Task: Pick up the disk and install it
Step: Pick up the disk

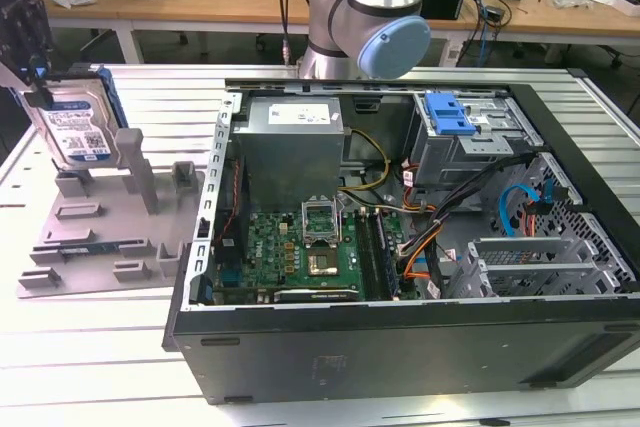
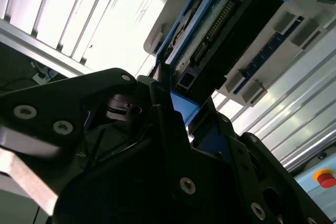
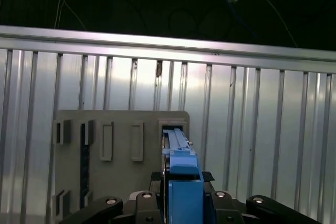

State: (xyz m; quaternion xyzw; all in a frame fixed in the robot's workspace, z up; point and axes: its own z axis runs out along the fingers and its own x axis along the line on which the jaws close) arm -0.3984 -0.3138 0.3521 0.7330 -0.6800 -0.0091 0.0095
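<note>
Exterior view: my black pincer (image 1: 38,87) is clamped on the top of the flat silver-grey hard disk (image 1: 75,132) in its blue plastic rail, upright on the grey moulded stand (image 1: 110,237), well apart from the open black computer case (image 1: 400,347). Second wrist view: my fingers (image 2: 163,129) pinch the rail's end. First wrist view: the disk (image 3: 177,139) meets the stand's slot; a tilted pull could jam it or let it slip, I judge.
</note>
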